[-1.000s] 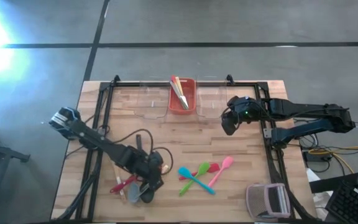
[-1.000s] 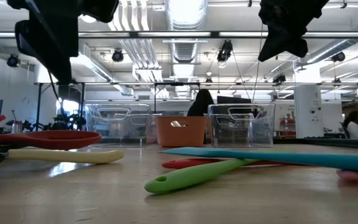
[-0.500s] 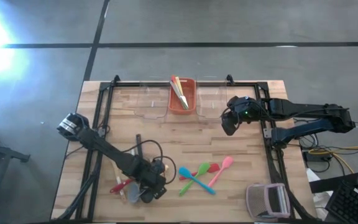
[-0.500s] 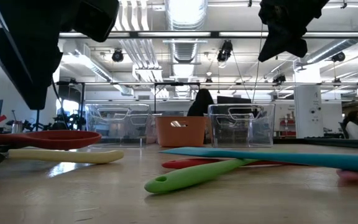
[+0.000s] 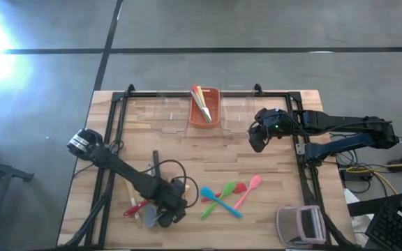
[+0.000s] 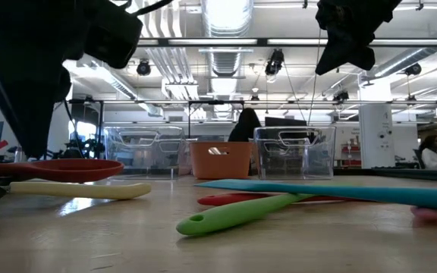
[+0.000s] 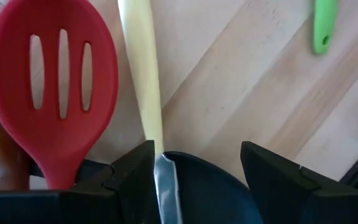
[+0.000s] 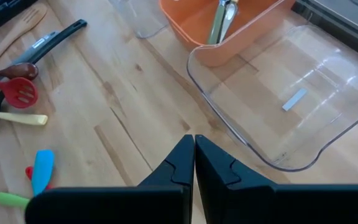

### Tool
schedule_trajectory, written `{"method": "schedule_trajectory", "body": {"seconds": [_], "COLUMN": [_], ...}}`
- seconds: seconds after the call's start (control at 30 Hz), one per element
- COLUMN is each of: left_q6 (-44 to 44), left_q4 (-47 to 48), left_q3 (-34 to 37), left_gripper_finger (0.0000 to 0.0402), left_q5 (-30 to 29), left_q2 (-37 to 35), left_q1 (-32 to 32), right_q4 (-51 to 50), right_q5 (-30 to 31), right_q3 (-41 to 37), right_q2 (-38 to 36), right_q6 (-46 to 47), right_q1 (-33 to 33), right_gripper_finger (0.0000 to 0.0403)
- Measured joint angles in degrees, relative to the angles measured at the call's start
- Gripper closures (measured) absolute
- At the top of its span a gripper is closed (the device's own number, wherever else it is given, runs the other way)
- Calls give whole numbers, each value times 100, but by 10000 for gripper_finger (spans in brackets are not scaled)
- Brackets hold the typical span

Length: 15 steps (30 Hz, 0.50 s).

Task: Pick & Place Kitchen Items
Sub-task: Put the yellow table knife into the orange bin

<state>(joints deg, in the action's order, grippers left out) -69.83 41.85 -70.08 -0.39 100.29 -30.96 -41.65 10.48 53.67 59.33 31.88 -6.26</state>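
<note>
Near the desk's front-left corner, the left pincer [image 7: 194, 180] gapes astride a dark spoon [image 7: 143, 81]; grip its narrow handle.

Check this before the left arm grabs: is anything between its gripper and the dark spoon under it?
Nothing visible. The left gripper is open, fingers astride the dark spoon where its cream handle joins. The red slotted spoon lies close beside one finger.

No readable text, label, brand or number shows anywhere.
</note>
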Motion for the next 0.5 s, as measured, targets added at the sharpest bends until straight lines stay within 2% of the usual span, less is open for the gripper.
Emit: {"method": "schedule_trajectory", "body": {"seconds": [0.5], "left_q6": [319], "left_q4": [68], "left_q3": [7], "left_gripper_finger": [161], "left_q5": [162], "left_q2": [405], "left_q1": [38], "right_q4": [20], "right_q5": [0], "right_q3": [0], "right_q2": [0], "right_q6": [2], "right_q1": [0], "right_gripper_finger": [394]}}
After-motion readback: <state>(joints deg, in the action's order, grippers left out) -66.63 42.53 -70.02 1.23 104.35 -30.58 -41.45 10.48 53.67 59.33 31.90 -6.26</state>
